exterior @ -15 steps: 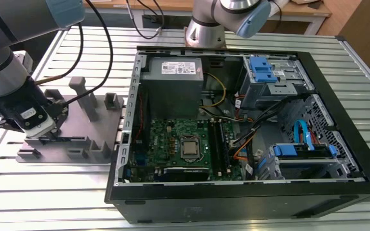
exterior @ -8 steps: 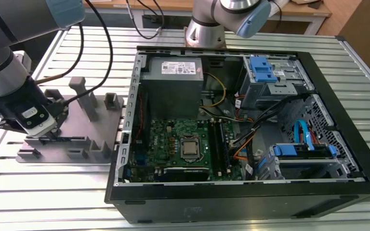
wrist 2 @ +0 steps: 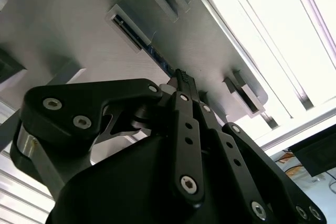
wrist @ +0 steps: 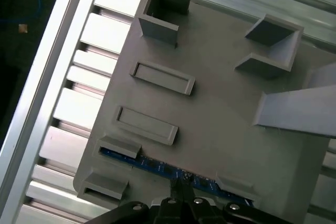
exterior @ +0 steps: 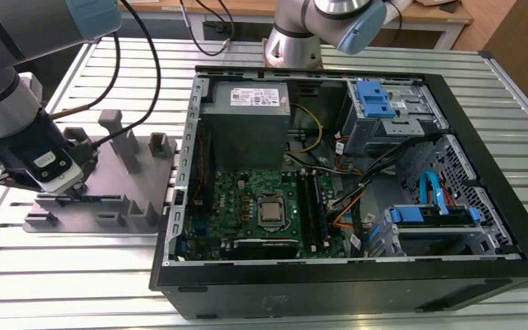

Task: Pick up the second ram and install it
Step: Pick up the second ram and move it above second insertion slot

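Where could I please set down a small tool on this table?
The slatted aluminium table is bare below the grey plastic fixture plate in the exterior view. Crowded: the open black computer case, and the plate's edge where the gripper clamps the thin dark memory stick.

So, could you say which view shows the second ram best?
The first wrist view: the second ram shows its long blue edge in the fixture. The second wrist view gives a short sliver, and the exterior view a dark line at the gripper.
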Robot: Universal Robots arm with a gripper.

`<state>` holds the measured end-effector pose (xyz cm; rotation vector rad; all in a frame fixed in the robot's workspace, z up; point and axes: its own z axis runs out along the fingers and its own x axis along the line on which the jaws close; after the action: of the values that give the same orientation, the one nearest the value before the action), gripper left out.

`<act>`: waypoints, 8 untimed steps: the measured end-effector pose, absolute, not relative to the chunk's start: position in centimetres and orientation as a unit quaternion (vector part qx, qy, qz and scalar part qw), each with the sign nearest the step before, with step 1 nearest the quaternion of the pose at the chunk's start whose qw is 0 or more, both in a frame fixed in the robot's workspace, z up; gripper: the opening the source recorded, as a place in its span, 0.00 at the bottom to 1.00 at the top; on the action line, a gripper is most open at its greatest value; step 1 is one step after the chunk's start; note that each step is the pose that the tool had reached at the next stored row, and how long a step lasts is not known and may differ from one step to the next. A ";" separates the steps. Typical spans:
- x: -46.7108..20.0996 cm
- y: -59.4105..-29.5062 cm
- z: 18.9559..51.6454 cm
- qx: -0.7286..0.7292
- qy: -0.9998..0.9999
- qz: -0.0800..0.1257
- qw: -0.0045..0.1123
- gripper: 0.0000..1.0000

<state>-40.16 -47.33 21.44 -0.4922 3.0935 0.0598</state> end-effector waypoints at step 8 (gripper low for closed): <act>-40.2 -47.3 21.4 -0.178 0.984 0.019 0.004 0.11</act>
<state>-40.16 -47.32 21.44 -0.5589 3.0829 0.0600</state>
